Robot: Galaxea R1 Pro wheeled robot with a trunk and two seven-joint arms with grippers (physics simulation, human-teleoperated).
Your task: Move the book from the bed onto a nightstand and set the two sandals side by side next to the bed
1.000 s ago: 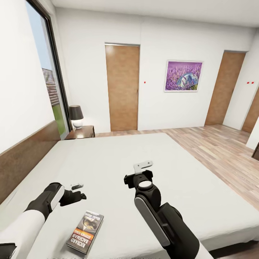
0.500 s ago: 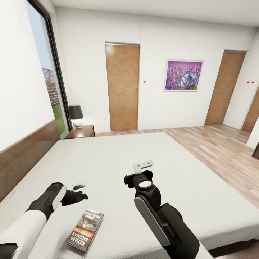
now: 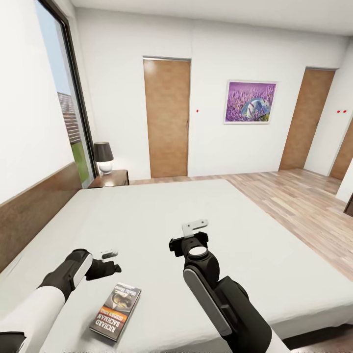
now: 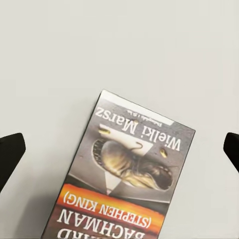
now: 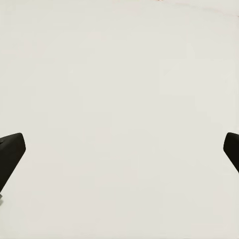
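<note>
- bedroom: white walls, wood-plank floor [image 3: 304, 201], brown doors, lavender picture [image 3: 250, 103]
- bed [image 3: 196, 220] with pale mattress, fills the near view
- nightstand [image 3: 112, 180] at far headboard corner, lamp [image 3: 104, 158] on top
- right gripper [image 3: 189, 235] above mid-mattress, fingers apart, empty
- left gripper [image 3: 109, 262] just above book, fingers spread, empty
- book [image 3: 115, 312] flat on mattress near front edge, cover up
</note>
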